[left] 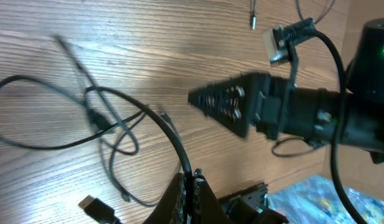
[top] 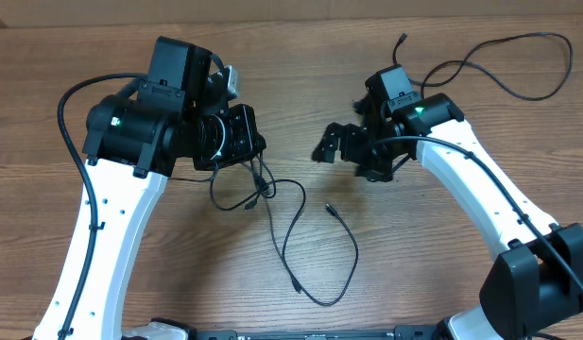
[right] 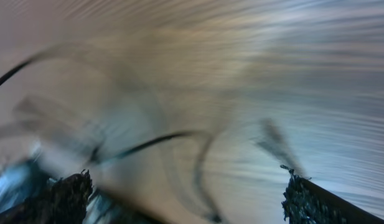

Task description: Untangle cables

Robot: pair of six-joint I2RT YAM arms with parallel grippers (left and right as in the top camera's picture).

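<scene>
Cables [top: 258, 192] are being worked from the left claw [left: 190, 183], which is pinching fully shut on one black strand [left: 181, 155]. That strand is curving up out of the closed fingers and running into a loose knot of loops and small plugs lying on the wooden desk [top: 178, 274], just in front of this claw. Across the gap, the right claw [top: 327, 142] is hanging with its jaws spread as wide as they go and gripping nothing. Its own camera is giving only a smeared view, so what is lying under it is hard to tell.

The step in hand is looking like a two-handed separation. The left claw is serving best as a fixed anchor. The right claw is better off taking a different strand close to a crossing, not a far tail. It should then be drawing sideways, low over the desk and slowly, so that loops are opening instead of cinching.

Farther out, long tails are trailing from the knot toward the near edge. A separate cable [top: 518, 38] is lying well apart at the far right.

Counting: two arms, two claws, one freed cable, and at least two cables in the knot; the exact number there is not clear.
</scene>
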